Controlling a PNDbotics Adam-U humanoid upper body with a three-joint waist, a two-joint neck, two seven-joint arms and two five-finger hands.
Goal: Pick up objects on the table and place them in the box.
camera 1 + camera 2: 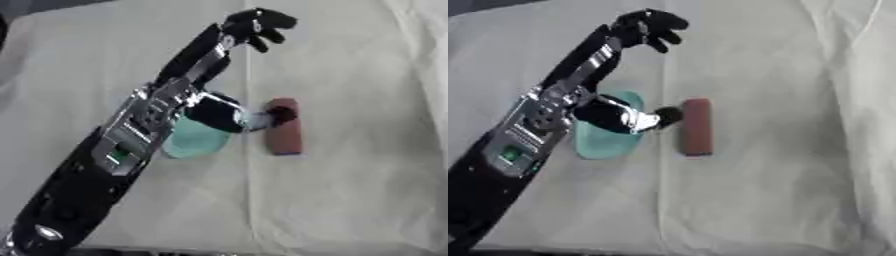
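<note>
The left robot hand (259,26) is raised at the far end of its arm, which runs diagonally from the lower left corner up toward the top middle. Its fingers are curled inward and nothing shows between them; it is open and holds nothing. The right robot hand shows in neither view.

The desk (367,190) is covered with a pale, creased cloth, with a long fold running down it just below the left robot hand.

Well below that hand's fingers, toward the robot, a reddish-brown block (696,126) lies flat on the cloth, long side pointing away from the robot. It sits just to the right of the fold and right by the tip of the hand's thumb.

Left of the block, the hand's black thumb, with a silvery middle and a dark rounded tip (627,116), reaches out over the cloth. Its tip is just beside the block's left edge; whether they touch cannot be told. Its other end joins the palm.

A pale teal object (198,141), rounded at its near edge, lies under and beside the forearm, partly covered by the arm and the thumb.
</note>
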